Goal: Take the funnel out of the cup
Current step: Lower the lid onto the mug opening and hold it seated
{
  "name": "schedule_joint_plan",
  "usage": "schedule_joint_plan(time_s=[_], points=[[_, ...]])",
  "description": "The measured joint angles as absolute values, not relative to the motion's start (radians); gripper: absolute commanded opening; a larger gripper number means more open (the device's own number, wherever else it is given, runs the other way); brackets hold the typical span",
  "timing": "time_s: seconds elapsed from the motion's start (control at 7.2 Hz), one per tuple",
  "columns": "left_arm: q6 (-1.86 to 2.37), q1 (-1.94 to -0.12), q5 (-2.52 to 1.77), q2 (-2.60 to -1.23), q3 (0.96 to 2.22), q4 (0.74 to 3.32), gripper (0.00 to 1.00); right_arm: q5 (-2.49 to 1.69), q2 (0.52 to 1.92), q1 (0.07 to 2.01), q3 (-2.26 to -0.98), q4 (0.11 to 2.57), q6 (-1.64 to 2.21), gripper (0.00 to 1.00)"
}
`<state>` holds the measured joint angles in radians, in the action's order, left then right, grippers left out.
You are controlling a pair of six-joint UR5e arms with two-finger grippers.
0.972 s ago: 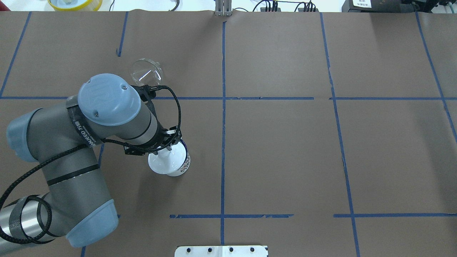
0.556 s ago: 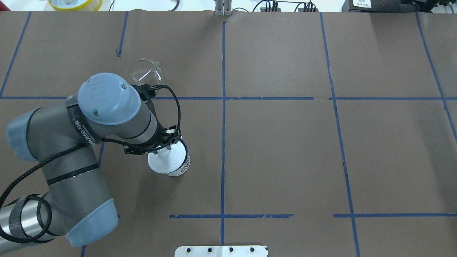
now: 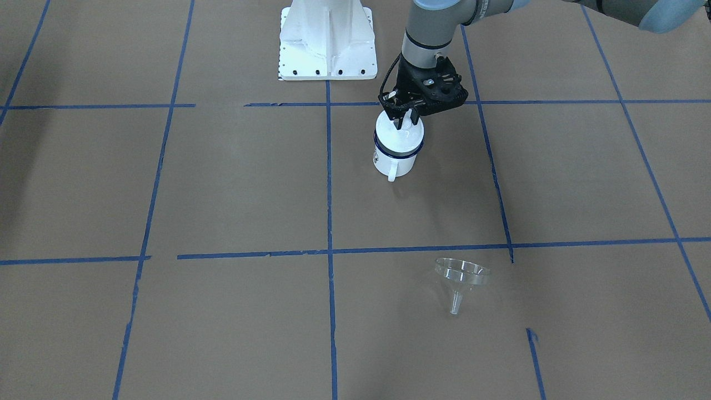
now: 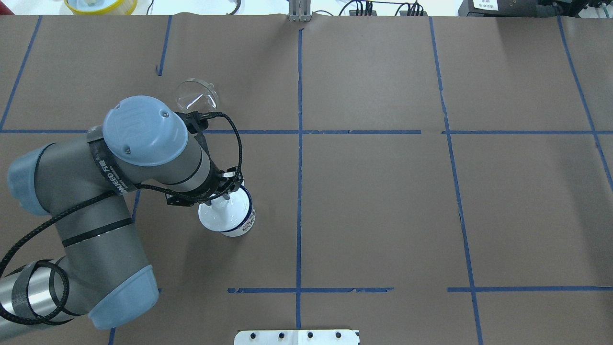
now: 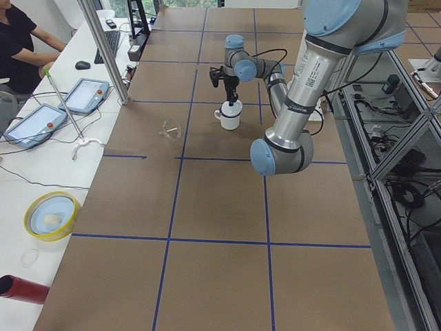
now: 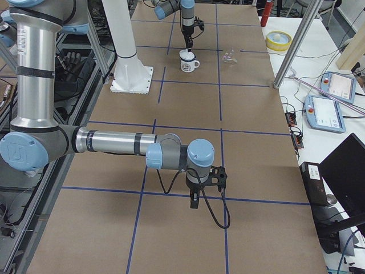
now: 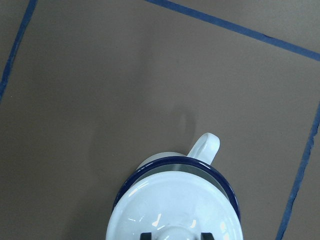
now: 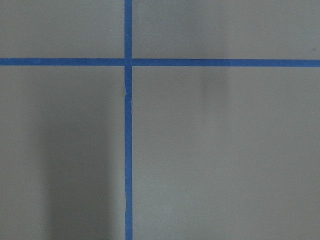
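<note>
The transparent funnel (image 3: 462,275) lies on its side on the brown table, well apart from the cup; it also shows in the overhead view (image 4: 196,96). The cup (image 3: 395,156) is a white mug with a dark blue rim (image 7: 200,165), its handle towards the operators' side. A white domed lid (image 3: 400,134) sits on its mouth. My left gripper (image 3: 404,118) points down over the cup, its fingers closed on the lid's knob (image 7: 176,232). My right gripper (image 6: 195,202) hangs over bare table far from the cup; I cannot tell if it is open or shut.
The white robot base plate (image 3: 326,39) is behind the cup. A yellow-rimmed dish (image 4: 100,5) lies beyond the far table edge. Blue tape lines (image 4: 299,143) grid the brown table. An operator's desk with tablets (image 5: 83,96) runs along the far side.
My left arm has shifted very slightly; the lid and cup look about where they were. The funnel has not moved.
</note>
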<state>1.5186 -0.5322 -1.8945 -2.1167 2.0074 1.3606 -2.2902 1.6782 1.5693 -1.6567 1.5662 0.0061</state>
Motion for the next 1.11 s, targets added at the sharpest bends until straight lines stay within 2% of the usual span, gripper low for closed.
schedule_joint_plan(time_s=[0.14,0.28,0.42,1.11], points=[[1.519,-0.532,-1.895,-2.119,2.007,1.361,0.2,-2.29,1.678,1.569,-1.657,1.566,0.006,1.0],[1.522,-0.533,-1.896,-2.12,2.006,1.36,0.84,-2.29,1.678,1.569,-1.657,1.566,0.006,1.0],[1.526,-0.533,-1.895,-2.122,2.003,1.36,1.0,-2.29,1.678,1.569,-1.657,1.566,0.006,1.0],[1.524,-0.551,-1.876,-2.124,1.994,1.361,1.0,-2.29,1.678,1.569,-1.657,1.566,0.006,1.0]])
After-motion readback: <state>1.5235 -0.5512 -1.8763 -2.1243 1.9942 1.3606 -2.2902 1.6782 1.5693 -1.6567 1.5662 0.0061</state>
